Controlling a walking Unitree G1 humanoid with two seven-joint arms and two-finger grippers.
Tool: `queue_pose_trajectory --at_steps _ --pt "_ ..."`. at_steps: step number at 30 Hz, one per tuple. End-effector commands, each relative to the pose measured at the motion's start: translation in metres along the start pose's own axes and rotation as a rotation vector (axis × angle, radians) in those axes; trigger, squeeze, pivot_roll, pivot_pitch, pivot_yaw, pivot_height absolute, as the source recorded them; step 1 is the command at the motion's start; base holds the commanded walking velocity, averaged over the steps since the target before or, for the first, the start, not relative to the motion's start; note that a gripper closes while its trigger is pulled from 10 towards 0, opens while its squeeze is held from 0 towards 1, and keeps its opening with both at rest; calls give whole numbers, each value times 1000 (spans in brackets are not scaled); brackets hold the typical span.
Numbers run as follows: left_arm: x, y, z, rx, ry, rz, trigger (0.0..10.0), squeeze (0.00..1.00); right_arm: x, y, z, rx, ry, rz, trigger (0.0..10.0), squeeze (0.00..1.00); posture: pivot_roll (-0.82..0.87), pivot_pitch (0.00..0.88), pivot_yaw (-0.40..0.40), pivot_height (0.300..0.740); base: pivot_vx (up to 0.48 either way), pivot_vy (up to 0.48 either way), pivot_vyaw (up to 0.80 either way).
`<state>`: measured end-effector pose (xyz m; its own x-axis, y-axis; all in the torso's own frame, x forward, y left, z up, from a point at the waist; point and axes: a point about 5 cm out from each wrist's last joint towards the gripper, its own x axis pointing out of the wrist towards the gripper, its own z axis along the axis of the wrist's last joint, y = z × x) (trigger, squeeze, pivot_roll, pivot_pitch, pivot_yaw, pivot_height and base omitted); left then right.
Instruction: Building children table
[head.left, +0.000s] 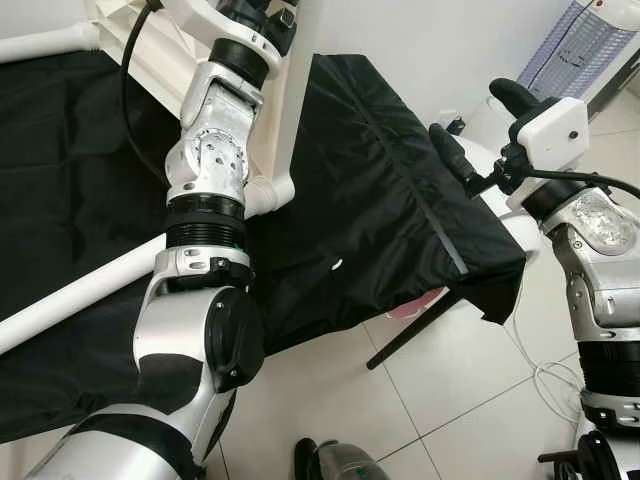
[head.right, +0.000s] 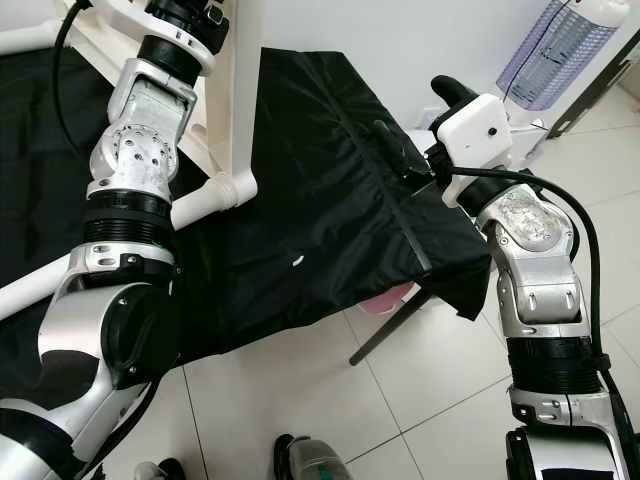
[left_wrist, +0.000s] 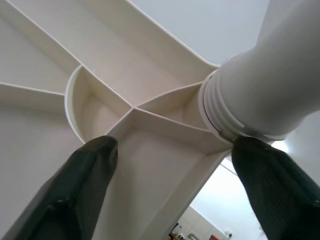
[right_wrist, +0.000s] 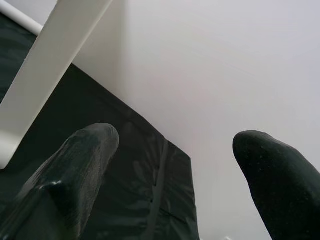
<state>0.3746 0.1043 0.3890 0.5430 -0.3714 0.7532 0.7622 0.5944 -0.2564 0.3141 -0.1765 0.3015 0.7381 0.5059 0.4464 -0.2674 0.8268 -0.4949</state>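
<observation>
Left claw (left_wrist: 170, 145) spread at ribbed underside of white tabletop (left_wrist: 150, 90), beside screwed-in leg (left_wrist: 270, 75). Right claw (right_wrist: 170, 145) spread, empty, above black cover (head.left: 390, 200).

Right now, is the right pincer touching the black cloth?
Apart. In the right wrist view the right pincer is open, with the black cloth and the wall showing between its fingers; nothing presses on either finger.

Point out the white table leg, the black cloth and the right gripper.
white table leg (left_wrist: 272, 75): left wrist view, on its rounded side above the threaded end.
black cloth (head.left: 380, 200): left eye view, on the draped top.
right gripper (right_wrist: 172, 170): right wrist view, midway between its fingertips.
</observation>
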Motion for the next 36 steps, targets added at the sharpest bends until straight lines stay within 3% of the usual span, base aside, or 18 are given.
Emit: queue_pose_trajectory --at_steps 1,2,3,9,15,16,17,21,24,25,27,36 --pt "5 -13 -1 11 4 -60 10000 514 -7 -5 -1 -9 6 -12 10000 0 -403 71 -299 740 0 0 0" --pt "4 -12 -2 16 10 -57 10000 514 -7 -4 0 -7 6 -12 10000 0 -401 74 -298 740 0 0 0" --pt "3 -11 -4 25 27 -54 10000 0 -8 -4 -1 -4 6 -12 10000 0 -388 86 -292 740 0 0 0" --pt "-12 -6 -23 126 205 -45 10000 0 -10 1 -8 28 22 -33 10000 0 -315 142 -260 740 0 0 0" --pt "-29 -2 -32 192 321 -37 10000 0 -9 7 -13 62 20 -51 10000 0 -258 178 -232 740 0 0 0" --pt "-40 4 -34 249 384 -8 10000 0 -7 11 -16 84 19 -57 10000 0 -216 197 -217 740 0 0 0" --pt "-40 4 -34 249 384 -8 10000 0 -7 11 -16 84 19 -57 10000 0 -216 197 -217 740 0 0 0" --pt "-78 22 -29 449 538 115 10000 0 -4 21 -24 135 20 -64 10000 0 -143 232 -193 740 0 0 0" --pt "-78 22 -29 449 538 115 10000 0 -4 21 -24 135 20 -64 10000 0 -143 232 -193 740 0 0 0" --pt "-93 25 -24 465 568 158 10000 0 -4 24 -27 159 24 -71 10000 0 -121 241 -185 740 0 0 0" --pt "-110 25 -20 481 576 223 10000 0 -5 32 -34 214 41 -83 10000 0 -76 251 -166 740 0 0 0" --pt "-131 16 -27 467 601 283 10000 0 -4 51 -54 317 125 -127 10000 0 -16 245 -124 740 0 0 0"
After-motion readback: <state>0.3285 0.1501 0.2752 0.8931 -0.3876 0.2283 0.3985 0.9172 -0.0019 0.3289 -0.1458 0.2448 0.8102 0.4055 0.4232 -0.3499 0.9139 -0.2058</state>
